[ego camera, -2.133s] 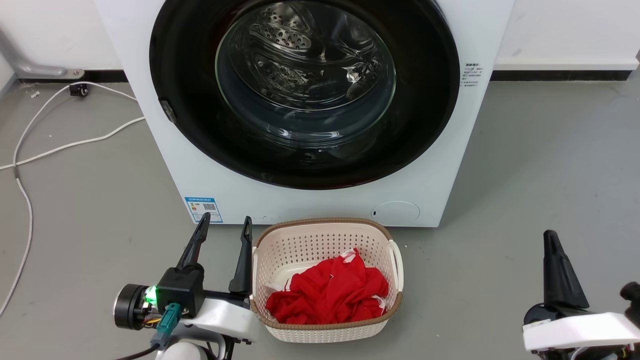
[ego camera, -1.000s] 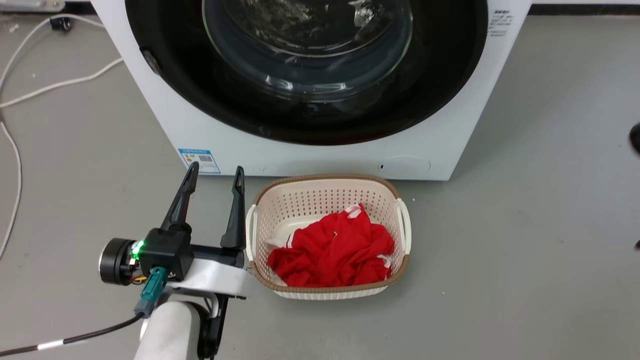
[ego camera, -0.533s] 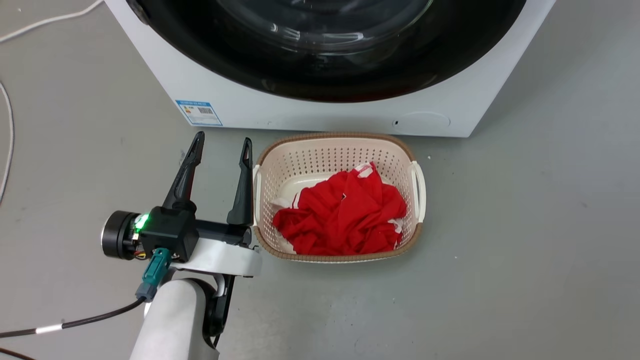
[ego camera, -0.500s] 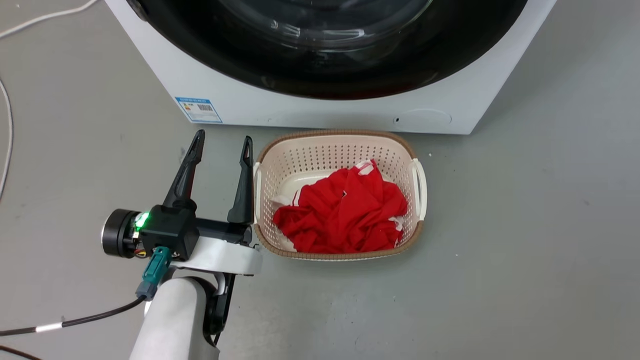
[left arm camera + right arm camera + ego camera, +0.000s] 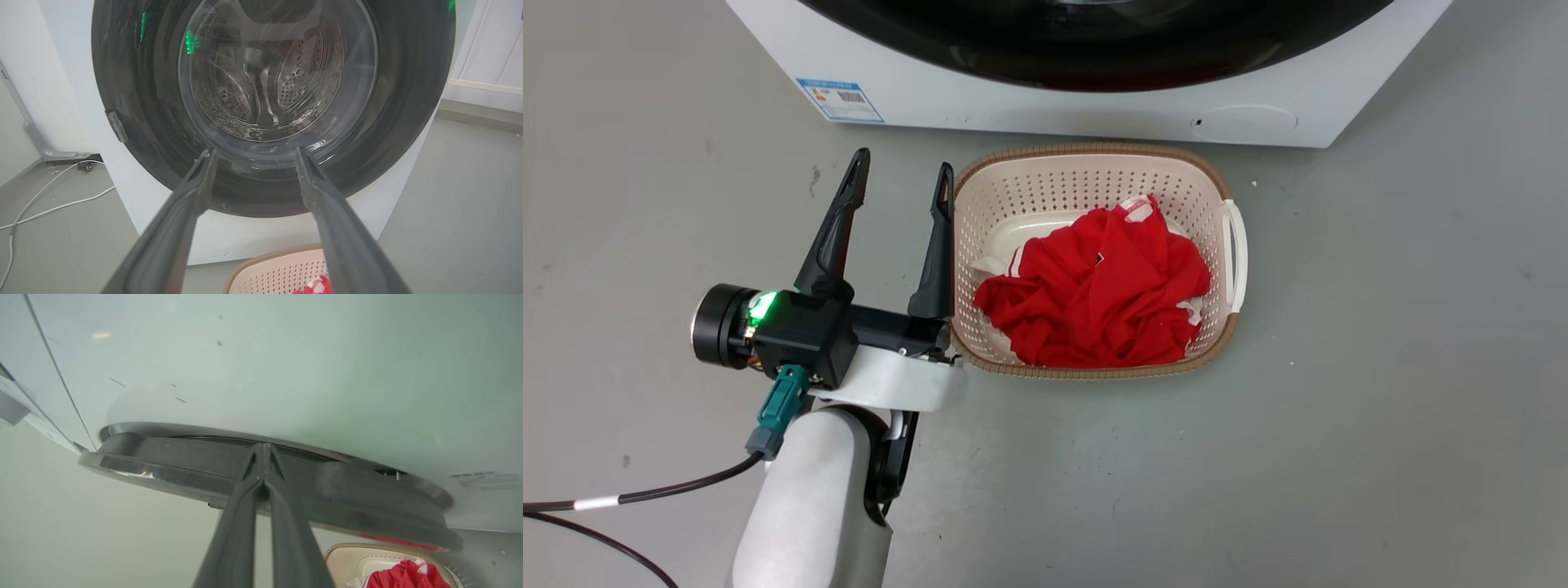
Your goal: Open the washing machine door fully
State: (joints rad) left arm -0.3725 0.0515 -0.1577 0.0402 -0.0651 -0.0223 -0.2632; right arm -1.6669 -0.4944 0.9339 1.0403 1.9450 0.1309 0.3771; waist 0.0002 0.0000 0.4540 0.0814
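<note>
While the washing machine door (image 5: 143,122) lies close against the white machine front (image 5: 1094,110) above the basket (image 5: 1094,150) of red cloth (image 5: 1094,294), left gripper (image 5: 903,159) hangs wide open, empty, beside the basket; right gripper (image 5: 263,449) fingers pressed together, tips at door rim.

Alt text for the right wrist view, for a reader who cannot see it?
The right gripper, fingers shut together, points its tips at the rim of the black washing machine door, seen edge-on against the white machine front. A basket holding red cloth sits at lower right.
</note>
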